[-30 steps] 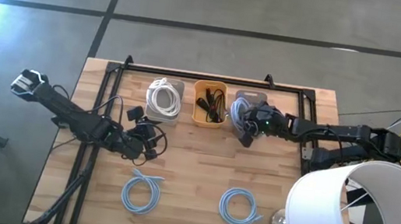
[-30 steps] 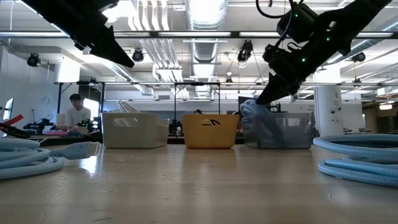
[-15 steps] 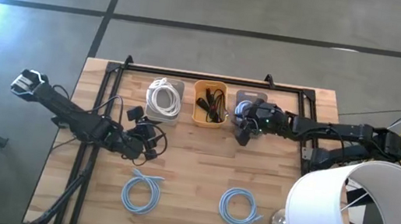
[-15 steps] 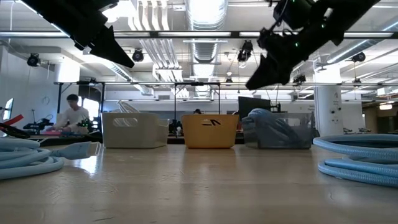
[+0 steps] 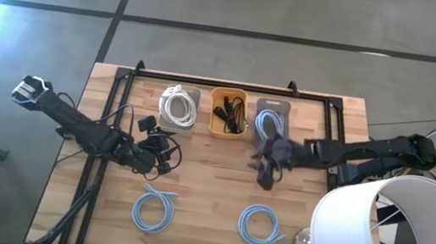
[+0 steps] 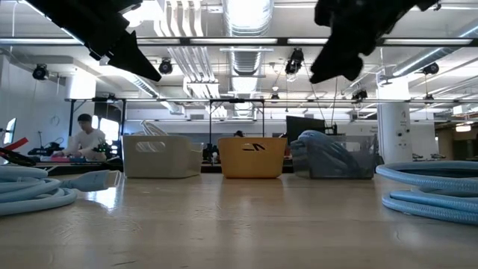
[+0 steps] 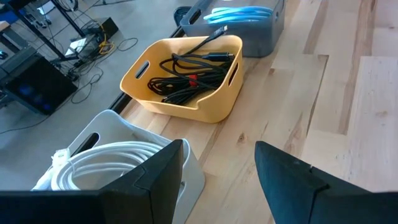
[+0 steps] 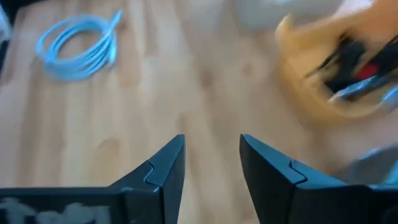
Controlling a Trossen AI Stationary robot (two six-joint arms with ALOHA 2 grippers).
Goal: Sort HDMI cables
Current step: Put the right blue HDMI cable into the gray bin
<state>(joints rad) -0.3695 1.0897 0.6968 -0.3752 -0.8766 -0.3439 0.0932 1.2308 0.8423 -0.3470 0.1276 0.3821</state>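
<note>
Two light-blue coils (image 5: 154, 211) (image 5: 260, 225) lie on the near table edge. Behind them, the right gripper (image 5: 266, 165), fingers spread and empty, has pulled back from the grey tray (image 5: 272, 107), leaving blue cables (image 5: 268, 126) inside. The left gripper (image 5: 156, 149) stays parted and empty near the white-coil tray (image 5: 193, 93).

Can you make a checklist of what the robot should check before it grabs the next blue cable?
1. Right gripper empty and open: ok, nothing between its fingers in the right wrist view.
2. Blue coils left on the table: ok, one at, one at.
3. Grey tray already holds blue cable: ok.
4. Path from the right gripper to the nearer coil is bare wood: ok.
5. Left gripper out of the way: ok, it hovers near the white tray, open.
</note>
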